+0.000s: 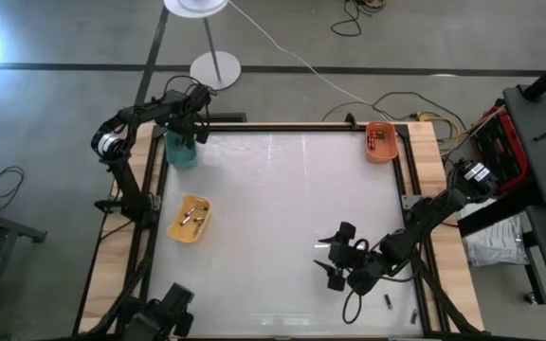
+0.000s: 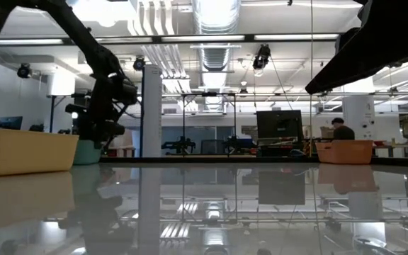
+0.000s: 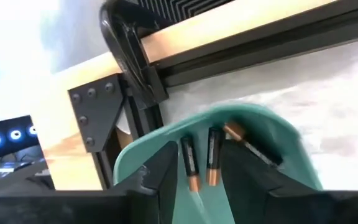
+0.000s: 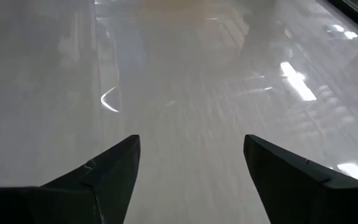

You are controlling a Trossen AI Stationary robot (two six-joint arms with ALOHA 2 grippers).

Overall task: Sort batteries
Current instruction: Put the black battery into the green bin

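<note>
Hovering over the green bin [image 1: 181,152] at the far left corner of the white table [image 1: 282,208], the left gripper [image 1: 195,121] points down into it with its fingers [image 3: 160,171] spread apart and nothing between them. Its wrist view looks straight into that bin, where three batteries [image 3: 211,155] lie on the teal floor: two dark cells with copper-coloured ends side by side, and a third just beside them, angled toward the bin's wall. A black clamp [image 3: 126,46] grips the wooden table edge just beyond the green bin. Nearer the front from the green bin, along the same left side, sits the yellow bin [image 1: 190,218] with a few small batteries [image 1: 193,212] inside it. Across the table from the green bin, at the far right corner, the orange bin [image 1: 381,142] holds several more cells with red marks [image 1: 378,138]. The right gripper [image 1: 335,258] is well apart from the green bin, low over the front right part of the table, its fingers [image 4: 101,171] wide apart and empty above bare glossy surface. One dark loose battery [image 1: 386,302] lies on the table near the front right edge, just in front of the right arm, with another tiny one [image 1: 411,313] close to it. From table height, the left arm [image 2: 105,92] hangs above the green bin [image 2: 85,151], between the yellow bin [image 2: 23,150] and the distant orange one [image 2: 344,151].
</note>
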